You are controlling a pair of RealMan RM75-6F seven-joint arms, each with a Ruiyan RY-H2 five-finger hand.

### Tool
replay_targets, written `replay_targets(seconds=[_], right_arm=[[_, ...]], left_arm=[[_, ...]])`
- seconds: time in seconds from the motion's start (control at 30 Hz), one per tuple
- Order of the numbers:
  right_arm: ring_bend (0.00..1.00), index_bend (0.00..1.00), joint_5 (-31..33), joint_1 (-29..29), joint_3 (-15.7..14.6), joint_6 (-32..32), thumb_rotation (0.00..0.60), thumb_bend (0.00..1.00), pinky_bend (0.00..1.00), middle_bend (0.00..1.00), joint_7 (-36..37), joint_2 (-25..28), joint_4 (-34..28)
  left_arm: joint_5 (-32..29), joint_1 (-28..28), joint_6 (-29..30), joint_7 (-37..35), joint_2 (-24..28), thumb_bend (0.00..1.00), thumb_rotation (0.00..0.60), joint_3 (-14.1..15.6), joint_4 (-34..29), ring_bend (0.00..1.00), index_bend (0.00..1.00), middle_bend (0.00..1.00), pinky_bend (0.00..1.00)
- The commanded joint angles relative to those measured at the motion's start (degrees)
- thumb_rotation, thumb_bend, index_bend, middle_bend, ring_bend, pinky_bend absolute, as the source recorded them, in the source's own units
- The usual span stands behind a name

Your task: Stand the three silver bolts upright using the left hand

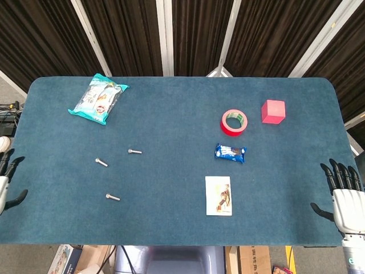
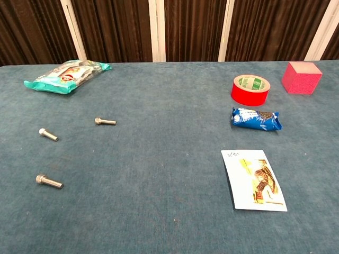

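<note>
Three silver bolts lie on their sides on the blue table's left half: one (image 1: 134,151) (image 2: 105,121) farthest in, one (image 1: 101,162) (image 2: 48,134) to its left, one (image 1: 112,197) (image 2: 48,182) nearest the front edge. My left hand (image 1: 5,178) shows at the table's left edge, fingers spread, holding nothing, well left of the bolts. My right hand (image 1: 344,193) hovers at the right front corner, fingers spread and empty. Neither hand shows in the chest view.
A teal snack bag (image 1: 98,99) lies at the back left. A red tape roll (image 1: 234,122), a pink cube (image 1: 273,111), a blue wrapper (image 1: 230,152) and a white card packet (image 1: 219,195) lie on the right half.
</note>
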Motion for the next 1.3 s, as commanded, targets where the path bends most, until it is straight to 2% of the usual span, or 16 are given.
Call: replay_targets(seconds=[0.03, 0.13, 0.27, 0.37, 0.53, 0.7, 0.9, 1.3], right_arm=[[0.00, 0.12, 0.16, 0.15, -0.12, -0.45, 0.600, 0.00, 0.00, 0.04, -0.44, -0.19, 0.00], [0.00, 0.12, 0.32, 0.41, -0.28, -1.15, 0.600, 0.00, 0.00, 0.04, -1.12, -0.49, 0.07], [0.00, 0.12, 0.29, 0.70, -0.63, -1.94, 0.600, 0.00, 0.00, 0.04, -2.28, -0.86, 0.03], [0.00, 0.12, 0.35, 0.85, -0.78, -2.22, 0.600, 0.00, 0.00, 0.04, -3.59, -1.37, 0.02], [0.00, 0.12, 1.05, 1.02, -0.84, -2.75, 0.600, 0.00, 0.00, 0.04, -5.58, -2.23, -0.02], [0.00, 0.12, 1.59, 1.28, -0.92, -3.40, 0.600, 0.00, 0.00, 0.04, -6.88, -2.88, -0.03], [0.00, 0.12, 2.26, 1.43, -0.76, -3.70, 0.600, 0.00, 0.00, 0.04, -7.51, -3.37, 0.02], [0.00, 0.12, 3.27, 1.47, -0.32, -3.75, 0.600, 0.00, 0.00, 0.04, -7.18, -3.78, 0.35]], left_arm=[[-1.00, -5.65, -6.90, 7.05, 2.07, 0.38, 0.600, -1.62, 0.08, 0.00, 0.21, 0.00, 0.00], [-1.42, -9.82, -12.68, 11.47, 2.55, 0.38, 0.600, -2.12, 1.46, 0.00, 0.26, 0.00, 0.00], [-2.36, -14.83, -18.71, 13.19, 1.80, 0.39, 0.600, -3.58, 4.12, 0.00, 0.30, 0.00, 0.00], [-2.60, -18.75, -24.36, 11.45, 0.13, 0.40, 0.600, -3.96, 6.81, 0.00, 0.32, 0.00, 0.00], [-1.92, -22.94, -30.52, 6.59, -3.64, 0.41, 0.600, -3.44, 10.56, 0.00, 0.33, 0.01, 0.00], [-0.51, -25.13, -31.45, 3.26, -8.48, 0.45, 0.600, -3.23, 15.02, 0.00, 0.36, 0.02, 0.00], [-2.27, -26.86, -33.03, 0.46, -13.52, 0.47, 0.600, -3.29, 19.87, 0.00, 0.37, 0.02, 0.00], [-4.12, -27.91, -33.40, -4.78, -19.85, 0.47, 0.600, -2.80, 24.95, 0.00, 0.43, 0.04, 0.00]])
